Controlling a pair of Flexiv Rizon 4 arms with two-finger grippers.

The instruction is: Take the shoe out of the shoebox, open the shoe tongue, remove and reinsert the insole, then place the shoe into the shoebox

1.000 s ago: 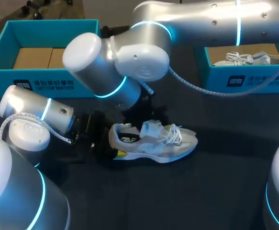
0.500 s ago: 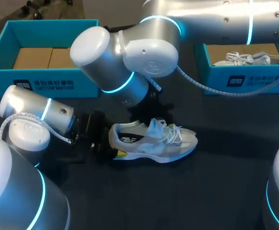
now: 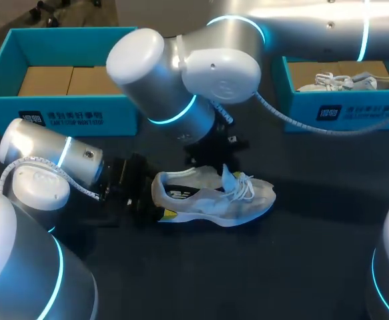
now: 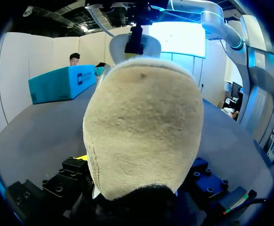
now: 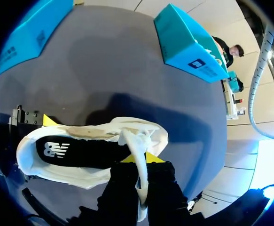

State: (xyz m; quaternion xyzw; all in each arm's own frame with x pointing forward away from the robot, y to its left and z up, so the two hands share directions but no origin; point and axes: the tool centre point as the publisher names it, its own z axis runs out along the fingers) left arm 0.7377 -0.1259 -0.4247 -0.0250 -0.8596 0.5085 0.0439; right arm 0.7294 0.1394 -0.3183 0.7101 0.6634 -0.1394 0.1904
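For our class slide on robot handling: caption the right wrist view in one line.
Right gripper pinches the tongue of the white sneaker, baring its black insole.

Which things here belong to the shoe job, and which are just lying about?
Job: shoe, heel in left gripper; tongue, pinched by right gripper; insole, inside; empty shoebox, probably its own.
Lying about: second shoebox with another shoe in it.

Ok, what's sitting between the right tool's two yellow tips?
The white tongue, raised off the shoe; the right wrist view shows it running between the fingers of the right tool.
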